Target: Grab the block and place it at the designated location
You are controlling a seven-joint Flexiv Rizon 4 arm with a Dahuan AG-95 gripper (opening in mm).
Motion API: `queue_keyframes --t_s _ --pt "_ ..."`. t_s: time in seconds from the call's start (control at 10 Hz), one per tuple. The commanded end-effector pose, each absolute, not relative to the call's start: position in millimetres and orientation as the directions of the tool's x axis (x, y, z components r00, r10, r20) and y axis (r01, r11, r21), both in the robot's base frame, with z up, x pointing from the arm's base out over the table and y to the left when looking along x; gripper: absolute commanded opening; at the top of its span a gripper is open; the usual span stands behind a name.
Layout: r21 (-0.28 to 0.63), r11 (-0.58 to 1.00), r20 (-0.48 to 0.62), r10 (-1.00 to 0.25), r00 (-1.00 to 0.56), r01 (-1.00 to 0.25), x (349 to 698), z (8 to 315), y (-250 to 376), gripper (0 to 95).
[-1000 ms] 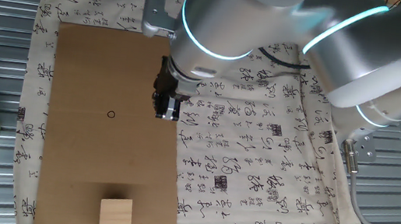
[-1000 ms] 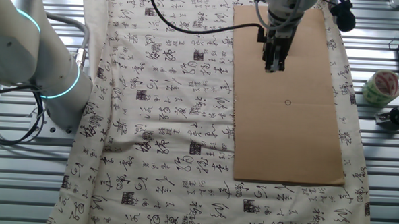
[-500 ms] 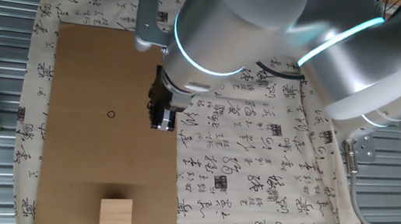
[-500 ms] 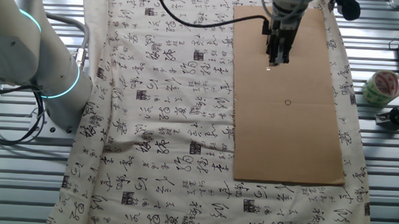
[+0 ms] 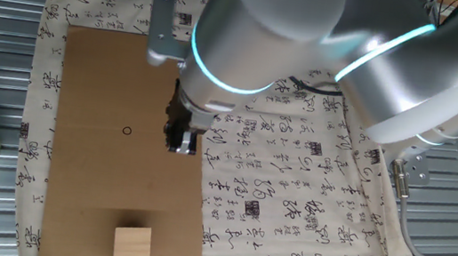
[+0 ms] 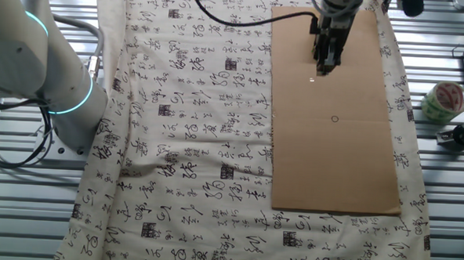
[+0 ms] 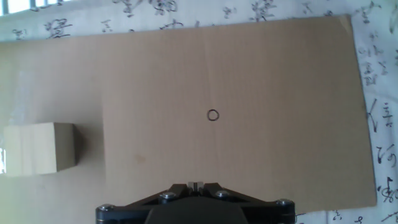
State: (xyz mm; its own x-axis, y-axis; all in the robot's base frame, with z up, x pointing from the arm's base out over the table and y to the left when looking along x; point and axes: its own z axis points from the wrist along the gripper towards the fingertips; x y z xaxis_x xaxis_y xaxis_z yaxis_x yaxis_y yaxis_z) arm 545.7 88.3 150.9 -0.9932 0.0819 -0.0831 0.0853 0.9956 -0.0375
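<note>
Wooden and untouched, the block [image 5: 132, 246] sits on the cardboard sheet [image 5: 92, 82], well apart from the pen circle [image 5: 127, 130] — nothing done yet. The gripper [image 5: 180, 144] hangs above, carrying nothing — finger spread I cannot tell.
</note>
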Motion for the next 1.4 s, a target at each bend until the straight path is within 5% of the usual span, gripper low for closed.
queue_keyframes --t_s 0.1,1.0,1.1,1.4 --pt "-0.040 0.995 -0.086 0.092 -0.992 0.096 551 149 93 19.0" --pt "-0.023 0.993 -0.136 0.111 -0.984 0.115 574 127 120 19.0" --pt "-0.015 0.994 -0.136 0.104 -0.985 0.107 573 118 119 38.0" --pt "-0.006 0.995 -0.124 0.102 -0.987 0.103 572 115 118 38.0"
